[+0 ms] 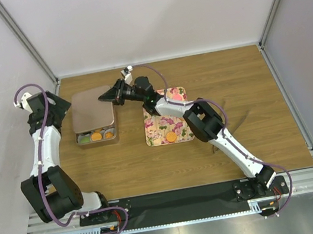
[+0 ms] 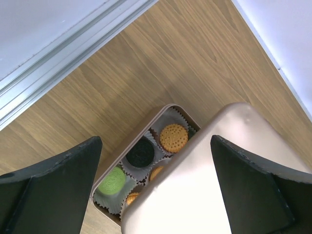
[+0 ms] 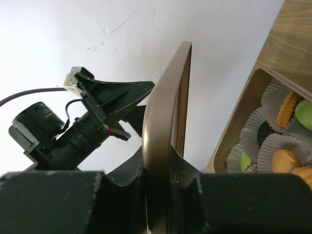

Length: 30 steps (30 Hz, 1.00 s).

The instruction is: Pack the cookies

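Upper centre: right claw pinches lid by its edge. Below-left of it, cookies in tin, mostly hidden under lid. Far left: left claw, spread wide. Right of tin: floral tray on desk.

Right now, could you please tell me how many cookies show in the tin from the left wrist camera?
5: orange cookie upper right, black cookie beside it, green cookie lower left, two partly covered orange cookies at the lid edge; others may be hidden.
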### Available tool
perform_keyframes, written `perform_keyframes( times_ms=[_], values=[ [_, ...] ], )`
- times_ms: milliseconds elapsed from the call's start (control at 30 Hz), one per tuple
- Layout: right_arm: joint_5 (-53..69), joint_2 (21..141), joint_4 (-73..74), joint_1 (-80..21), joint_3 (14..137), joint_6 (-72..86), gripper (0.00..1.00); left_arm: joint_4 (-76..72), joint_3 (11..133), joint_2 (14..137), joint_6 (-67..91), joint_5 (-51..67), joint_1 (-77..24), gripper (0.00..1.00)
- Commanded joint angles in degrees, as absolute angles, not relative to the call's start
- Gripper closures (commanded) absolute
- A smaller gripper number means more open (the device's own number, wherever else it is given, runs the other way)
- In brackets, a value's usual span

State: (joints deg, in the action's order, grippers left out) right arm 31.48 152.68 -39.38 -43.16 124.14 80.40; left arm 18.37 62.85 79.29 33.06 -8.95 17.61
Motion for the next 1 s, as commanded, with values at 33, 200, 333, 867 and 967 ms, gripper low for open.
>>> perform_keyframes(
  times_ms=[33, 200, 333, 867, 967],
  values=[
    [29.71, 155.30, -39.99, -43.94, 129.63, 81.30, 1.00, 15.21, 61.09, 77.44, 34.28, -11.25, 17.93, 0.00],
    [28.57, 157.50, -36.92, -45.17, 133.68, 80.95, 1.00, 14.59, 60.64, 77.87, 34.36, -10.20, 17.93, 0.00],
    [27.42, 157.94, -36.39, -45.70, 133.42, 81.65, 1.00, 14.07, 59.59, 78.40, 34.54, -9.50, 17.93, 0.00],
    [24.44, 161.28, -30.07, -46.67, 138.42, 80.25, 0.97, 13.54, 60.64, 81.12, 33.75, -7.56, 17.84, 0.00],
    [24.08, 161.89, -29.18, -46.58, 139.22, 80.07, 0.95, 13.54, 60.56, 81.65, 33.84, -7.30, 17.93, 0.00]
  ],
)
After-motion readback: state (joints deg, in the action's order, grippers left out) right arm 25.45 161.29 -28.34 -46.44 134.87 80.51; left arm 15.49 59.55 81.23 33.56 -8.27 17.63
